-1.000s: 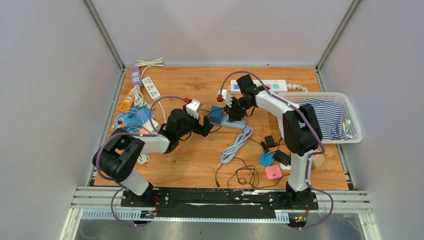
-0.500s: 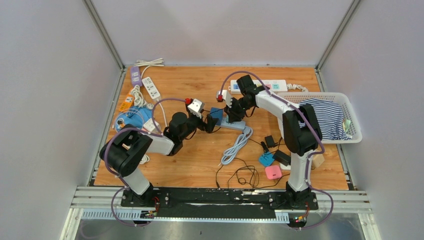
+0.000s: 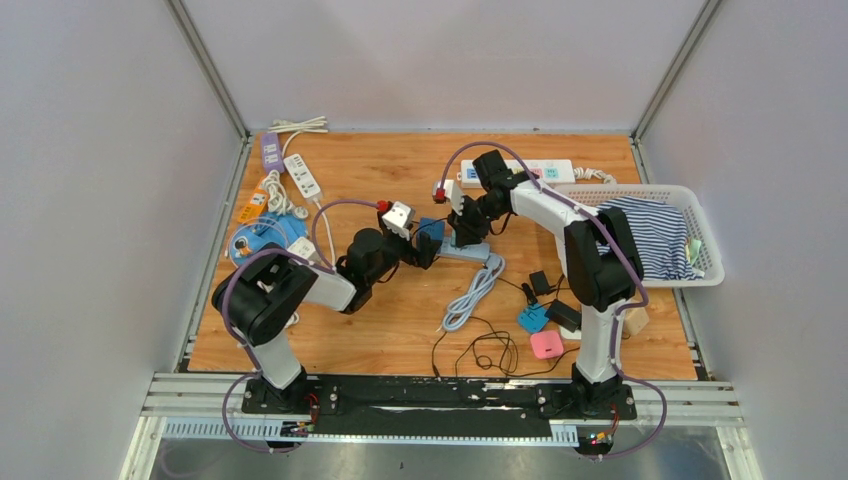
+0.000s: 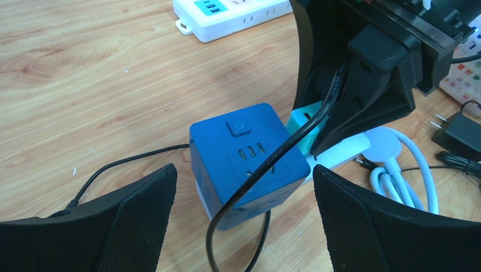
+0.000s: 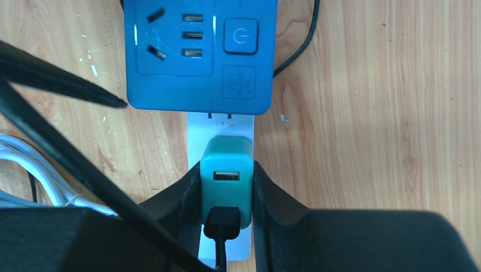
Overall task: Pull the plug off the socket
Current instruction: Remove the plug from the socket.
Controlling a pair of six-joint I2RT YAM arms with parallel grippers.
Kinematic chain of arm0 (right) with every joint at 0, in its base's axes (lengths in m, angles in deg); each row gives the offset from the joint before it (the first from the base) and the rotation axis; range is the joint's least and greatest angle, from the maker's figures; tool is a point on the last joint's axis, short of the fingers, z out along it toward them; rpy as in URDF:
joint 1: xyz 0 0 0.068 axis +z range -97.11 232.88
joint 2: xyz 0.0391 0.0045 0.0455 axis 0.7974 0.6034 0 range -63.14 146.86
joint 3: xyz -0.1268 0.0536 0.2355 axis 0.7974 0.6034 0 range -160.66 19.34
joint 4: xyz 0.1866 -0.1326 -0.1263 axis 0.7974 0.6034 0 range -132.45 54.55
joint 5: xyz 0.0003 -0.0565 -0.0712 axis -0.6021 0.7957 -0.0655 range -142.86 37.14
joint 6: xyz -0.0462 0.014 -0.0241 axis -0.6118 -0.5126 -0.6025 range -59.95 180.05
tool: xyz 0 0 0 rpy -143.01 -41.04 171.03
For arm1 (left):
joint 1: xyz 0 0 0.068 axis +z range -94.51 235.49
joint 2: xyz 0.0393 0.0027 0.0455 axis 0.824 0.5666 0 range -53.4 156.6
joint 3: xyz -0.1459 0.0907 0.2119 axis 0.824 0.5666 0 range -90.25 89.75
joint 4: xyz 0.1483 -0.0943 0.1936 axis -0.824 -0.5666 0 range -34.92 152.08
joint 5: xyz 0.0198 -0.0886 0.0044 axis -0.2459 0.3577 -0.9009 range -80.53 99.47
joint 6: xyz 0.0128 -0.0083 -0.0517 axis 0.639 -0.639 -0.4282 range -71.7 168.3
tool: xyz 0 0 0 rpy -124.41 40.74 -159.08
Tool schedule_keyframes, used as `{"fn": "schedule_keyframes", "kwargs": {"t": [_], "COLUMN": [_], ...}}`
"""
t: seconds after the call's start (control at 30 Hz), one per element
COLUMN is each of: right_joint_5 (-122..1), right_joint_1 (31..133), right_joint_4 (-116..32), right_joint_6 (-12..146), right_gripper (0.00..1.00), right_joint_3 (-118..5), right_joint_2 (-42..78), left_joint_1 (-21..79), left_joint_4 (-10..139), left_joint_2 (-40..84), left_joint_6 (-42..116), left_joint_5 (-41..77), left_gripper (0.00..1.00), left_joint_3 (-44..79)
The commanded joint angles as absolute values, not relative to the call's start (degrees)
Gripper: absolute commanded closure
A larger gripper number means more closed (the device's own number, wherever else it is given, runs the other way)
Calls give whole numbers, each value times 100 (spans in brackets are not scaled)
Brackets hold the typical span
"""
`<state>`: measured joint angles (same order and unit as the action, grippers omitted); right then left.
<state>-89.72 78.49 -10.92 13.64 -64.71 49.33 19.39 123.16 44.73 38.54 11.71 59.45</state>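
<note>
A teal plug (image 5: 226, 170) with a black USB lead (image 5: 222, 226) in it sits in a narrow white socket strip (image 5: 221, 126). My right gripper (image 5: 226, 177) is shut on the plug, one pad on each side. A blue cube socket (image 5: 198, 51) stands at the strip's far end. In the left wrist view the blue cube (image 4: 244, 164) lies between the wide-apart fingers of my open left gripper (image 4: 244, 170), touching neither; the black lead crosses over it. From above, the left gripper (image 3: 425, 250) is just left of the cube (image 3: 432, 228), and the right gripper (image 3: 468, 232) is over the strip.
A long white power strip (image 3: 520, 172) lies at the back. A white basket (image 3: 690, 275) with striped cloth stands at the right. A pale blue coiled cable (image 3: 470, 290), small chargers (image 3: 545, 320) and a pink block (image 3: 546, 344) lie in front. More strips (image 3: 300, 175) sit at the far left.
My left arm has moved only a little to the right, its open gripper still beside the blue cube. The right gripper has stayed shut on the teal plug.
</note>
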Motion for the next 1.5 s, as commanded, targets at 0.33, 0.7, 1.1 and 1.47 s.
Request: {"fn": "schedule_keyframes", "kwargs": {"t": [0.33, 0.7, 1.1, 1.47], "right_joint_5": [-9385, -9024, -8995, -8717], "right_joint_1": [8008, 8179, 8185, 8744], "right_joint_4": [-668, -1109, -1207, -1448], "right_joint_6": [1886, 2180, 2372, 2949], "right_gripper": [95, 96, 98, 100], "right_joint_3": [-6414, -6175, -6169, -6217], "right_joint_2": [5126, 5132, 5103, 5053], "left_joint_1": [1804, 1770, 1767, 1774], "left_joint_4": [12347, 12246, 12025, 11789], "left_joint_2": [4728, 4835, 4862, 4911], "left_joint_6": [3899, 3999, 4039, 4079], "left_joint_5": [622, 614, 673, 604], "left_gripper": [21, 29, 61, 96], "left_joint_3": [5773, 5746, 5665, 5552]}}
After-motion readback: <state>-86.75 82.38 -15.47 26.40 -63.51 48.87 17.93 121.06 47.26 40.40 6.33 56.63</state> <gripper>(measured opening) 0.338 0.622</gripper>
